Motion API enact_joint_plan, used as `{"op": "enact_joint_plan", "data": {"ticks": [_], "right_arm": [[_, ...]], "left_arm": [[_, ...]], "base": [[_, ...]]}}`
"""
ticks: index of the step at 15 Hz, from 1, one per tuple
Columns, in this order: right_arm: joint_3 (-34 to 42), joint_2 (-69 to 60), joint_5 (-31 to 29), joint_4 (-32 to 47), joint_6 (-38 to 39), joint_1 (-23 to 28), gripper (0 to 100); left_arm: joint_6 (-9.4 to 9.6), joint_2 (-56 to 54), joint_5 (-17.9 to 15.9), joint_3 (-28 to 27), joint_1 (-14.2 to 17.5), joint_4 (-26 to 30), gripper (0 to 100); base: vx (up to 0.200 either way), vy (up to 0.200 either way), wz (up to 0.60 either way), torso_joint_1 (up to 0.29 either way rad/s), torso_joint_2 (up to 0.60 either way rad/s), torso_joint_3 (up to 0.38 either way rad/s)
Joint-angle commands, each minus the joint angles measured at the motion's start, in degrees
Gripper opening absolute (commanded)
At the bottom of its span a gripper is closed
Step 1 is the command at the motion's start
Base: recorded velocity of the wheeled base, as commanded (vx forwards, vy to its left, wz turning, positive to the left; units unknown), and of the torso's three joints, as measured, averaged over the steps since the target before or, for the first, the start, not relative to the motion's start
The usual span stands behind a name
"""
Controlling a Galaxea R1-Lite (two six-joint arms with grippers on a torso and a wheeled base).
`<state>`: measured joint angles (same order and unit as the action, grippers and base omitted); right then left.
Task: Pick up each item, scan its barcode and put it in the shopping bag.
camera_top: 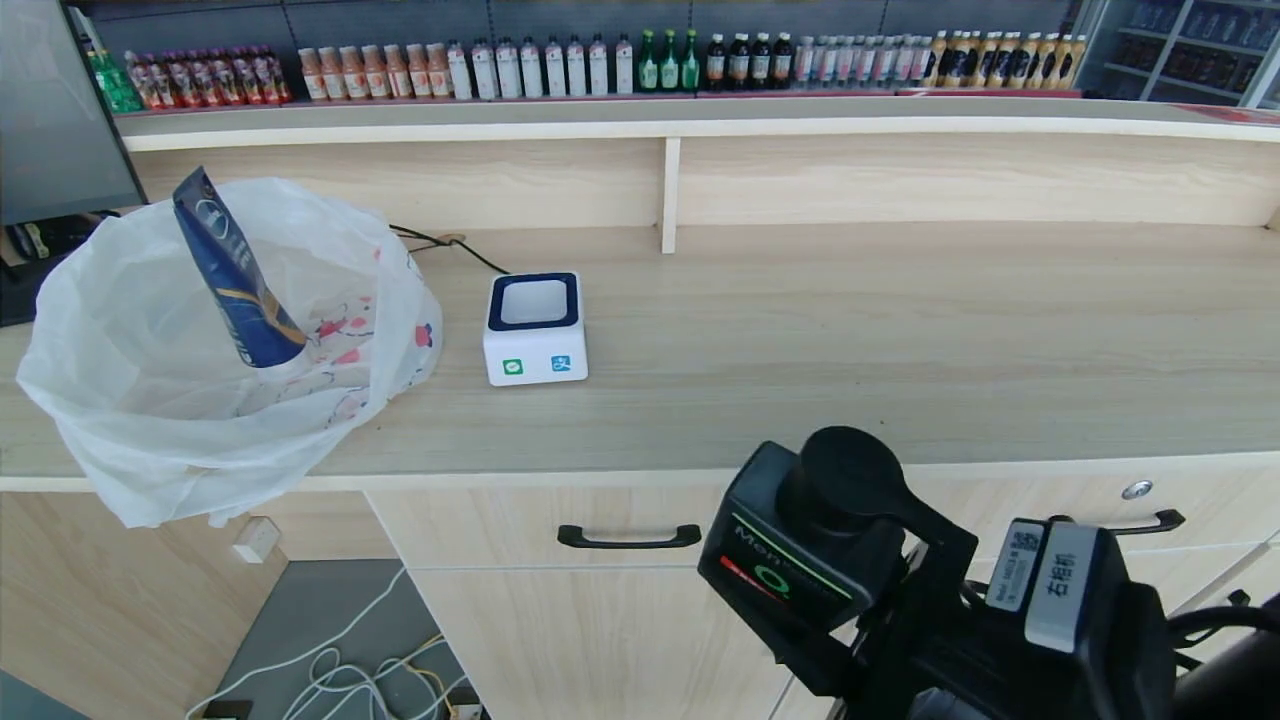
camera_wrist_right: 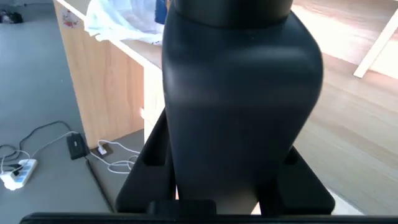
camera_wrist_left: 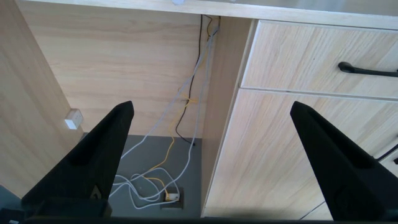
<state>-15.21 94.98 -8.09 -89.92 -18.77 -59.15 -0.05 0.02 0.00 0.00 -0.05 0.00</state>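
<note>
On the wooden counter's (camera_top: 850,330) left end, the plastic shopping bag (camera_top: 120,400) holds 1 blue pouch (camera_top: 235,280), tilted, with the white scanner box (camera_top: 535,325) just beside the bag. Below the counter edge, the left gripper (camera_wrist_left: 211,109) hangs with fingers (camera_wrist_left: 99,155) wide apart above floor cables (camera_wrist_left: 149,180). By the drawer fronts (camera_top: 480,520), a black unit with a green ring (camera_top: 790,570) sits at the right gripper (camera_top: 900,585); that is clamped on it.
</note>
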Motion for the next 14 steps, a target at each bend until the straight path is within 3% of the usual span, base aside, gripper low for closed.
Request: {"op": "enact_joint_plan", "data": {"ticks": [1, 5, 11, 14], "right_arm": [[1.7, 0.3, 0.0, -0.1, -2.8, -3.1, 0], [0.0, 1.3, 0.2, -0.1, -11.6, -3.6, 0], [5.2, -3.7, 0.4, -0.1, -24.8, -3.3, 0], [8.1, -5.2, 5.4, -0.1, -32.0, -3.4, 0]], "left_arm": [[-0.04, 0.0, 0.0, 0.0, 0.0, 0.0, 100], [-0.04, 0.0, 0.0, 0.0, 0.0, 0.0, 100], [-0.04, 0.0, 0.0, 0.0, 0.0, 0.0, 100], [-0.04, 0.0, 0.0, 0.0, 0.0, 0.0, 100]], "base": [[0.000, 0.000, 0.00, 0.000, 0.00, 0.000], [0.000, 0.000, 0.00, 0.000, 0.00, 0.000], [0.000, 0.000, 0.00, 0.000, 0.00, 0.000], [0.000, 0.000, 0.00, 0.000, 0.00, 0.000]]}}
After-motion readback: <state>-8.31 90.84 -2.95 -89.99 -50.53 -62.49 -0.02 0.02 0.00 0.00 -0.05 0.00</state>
